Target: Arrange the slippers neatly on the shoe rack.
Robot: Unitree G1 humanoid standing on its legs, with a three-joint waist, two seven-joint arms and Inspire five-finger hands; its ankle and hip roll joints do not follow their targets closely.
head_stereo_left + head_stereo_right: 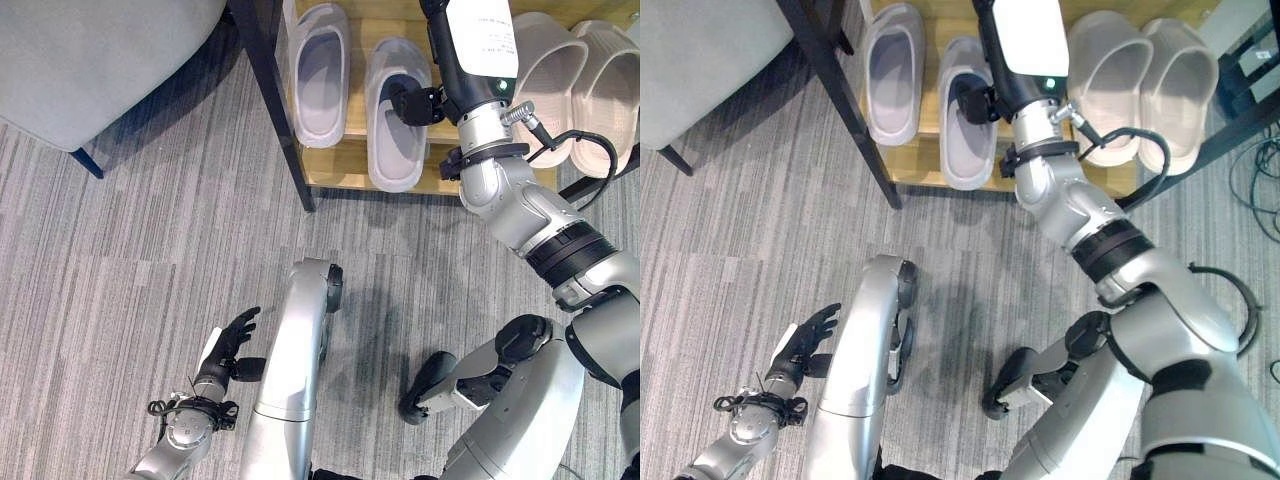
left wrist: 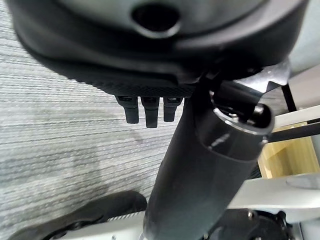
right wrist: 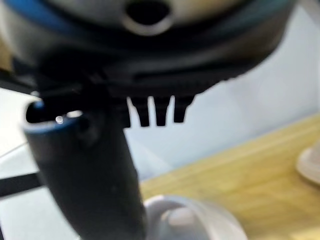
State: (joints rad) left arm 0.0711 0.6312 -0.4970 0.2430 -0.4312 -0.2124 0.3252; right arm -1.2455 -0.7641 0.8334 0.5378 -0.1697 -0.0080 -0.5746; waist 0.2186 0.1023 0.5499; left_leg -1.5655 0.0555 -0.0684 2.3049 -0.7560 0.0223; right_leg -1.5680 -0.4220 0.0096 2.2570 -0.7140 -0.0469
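a: what's biggest down there?

b: the grey striped carpet (image 1: 130, 290). a grey sofa (image 1: 90, 50) sits over it, off the shoe rack's left end.

a: and the shoe rack?

b: the shoe rack (image 1: 335, 160) has a dark metal post at its left front corner and a pale wooden shelf. 4 slippers lie on that shelf, toes pointing to the rack's back.

a: which slippers?

b: a lilac pair on the rack's left half: the far-left lilac slipper (image 1: 320, 75) close to the post, and the second lilac slipper (image 1: 397, 115) just beside it, its heel hanging over the rack's front edge. on the rack's right half lies the beige pair (image 1: 1140, 85), side by side and touching, heels also at the front edge.

a: where's the right hand?

b: the right hand (image 1: 415, 103) is over the rack, at the second lilac slipper's opening. whether it is touching the slipper, i cannot tell. in the right wrist view its fingers (image 3: 157, 114) stick out short and straight in a row beyond the palm, apart from the thumb, with nothing pinched between them.

a: the left hand?

b: the left hand (image 1: 232, 340) hangs low over the carpet, well in front of the rack. its fingers (image 2: 146, 112) are loosely spread and hold nothing.
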